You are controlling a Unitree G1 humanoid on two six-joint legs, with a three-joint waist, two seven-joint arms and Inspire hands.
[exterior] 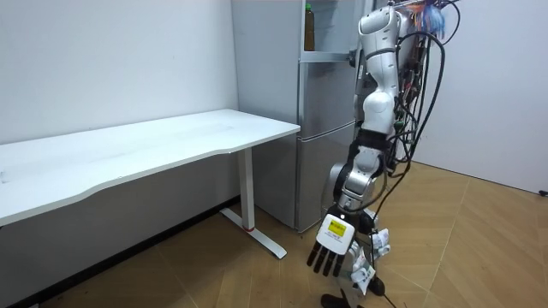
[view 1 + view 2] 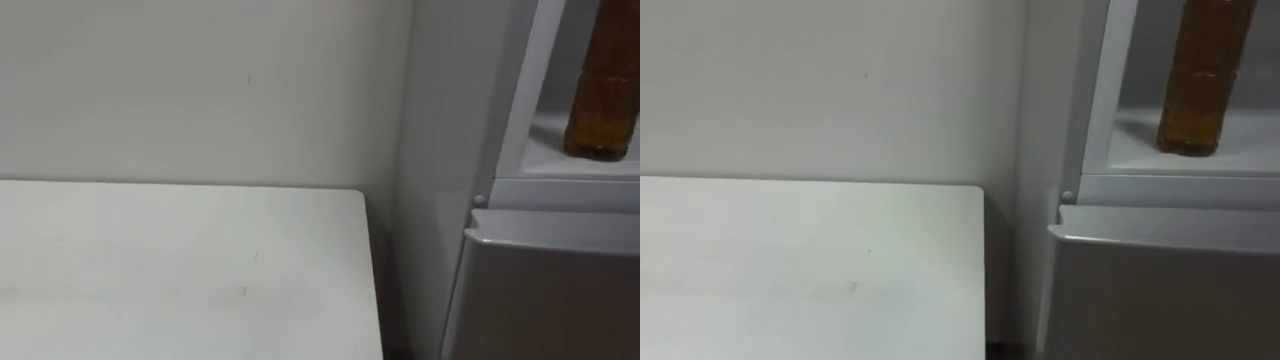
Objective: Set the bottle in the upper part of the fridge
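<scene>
White table (image 2: 180, 270) lies nearest us; beyond it the bottle (image 2: 601, 90) stands upright on the upper fridge (image 2: 560, 168) shelf. Our left hand (image 1: 330, 253) hangs low, fingers straight, empty; the right hand (image 1: 366, 272) we cannot read. Placing looks done; perhaps only shutting the fridge remains.

wall (image 1: 111, 60): plain white; desk (image 1: 154, 145): white, against wall; floor (image 1: 479, 248): wood parquet

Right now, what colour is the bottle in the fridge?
The bottle is amber brown, clearest in the right eye view.
</scene>
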